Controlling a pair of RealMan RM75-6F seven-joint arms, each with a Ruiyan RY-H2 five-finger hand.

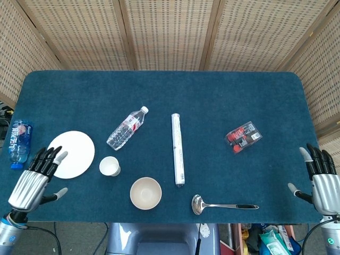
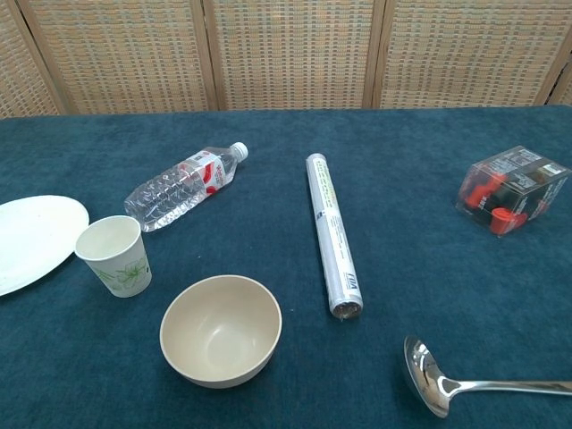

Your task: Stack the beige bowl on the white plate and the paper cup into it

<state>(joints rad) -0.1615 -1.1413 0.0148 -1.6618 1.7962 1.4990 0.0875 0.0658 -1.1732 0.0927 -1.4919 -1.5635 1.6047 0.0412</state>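
Observation:
The beige bowl (image 1: 145, 193) (image 2: 221, 329) stands upright and empty near the table's front edge. Left of it stands the paper cup (image 1: 109, 166) (image 2: 114, 255), upright with a green leaf print. Further left the white plate (image 1: 72, 154) (image 2: 34, 239) lies flat. My left hand (image 1: 37, 176) hovers open over the plate's front-left rim, fingers spread, holding nothing. At the front right corner, off the table's side, my right hand (image 1: 322, 179) is open and empty. Neither hand appears in the chest view.
A clear water bottle (image 1: 126, 128) lies on its side behind the cup. A long foil roll (image 1: 178, 148) lies mid-table. A metal ladle (image 1: 223, 204) lies at the front right, a plastic pack with red items (image 1: 243, 136) further right. Another bottle (image 1: 19, 143) lies at the far left edge.

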